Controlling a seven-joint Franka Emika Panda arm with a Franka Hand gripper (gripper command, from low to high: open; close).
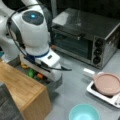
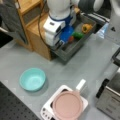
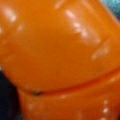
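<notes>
Presently, item by item.

Arm: white Franka, bent low over a grey drawer pulled out of a wooden unit [image 1: 22, 87].

Gripper [image 2: 65, 37]: held above the drawer, its fingertips hidden behind the wrist housing in both front views. Whether the jaws stand open or closed cannot be told.

Orange object [image 3: 60, 55]: glossy, rounded, with a seam across it; it fills the wrist view, so it lies right up against the camera. Probably the same as the orange piece [image 2: 71, 39] next to the gripper in a front view; I cannot tell whether it is touched or held.

Drawer contents: a green piece [image 2: 78, 35] just beside the orange one, something blue [image 2: 66, 33] under the wrist, a yellowish piece [image 2: 86, 28] at the far end.

Table: teal bowl [image 2: 32, 79] near the wooden unit; pink pan [image 2: 67, 106] with a white handle resting on a white hotplate [image 2: 46, 112]; toaster oven [image 1: 85, 37] well apart from the drawer.

Hazards, as a judgement: the slick, curved surface could slip out of a pinch; the crowded drawer could let a finger nudge the green piece or catch the drawer wall; the loose cable [image 1: 53, 68] could snag.
</notes>
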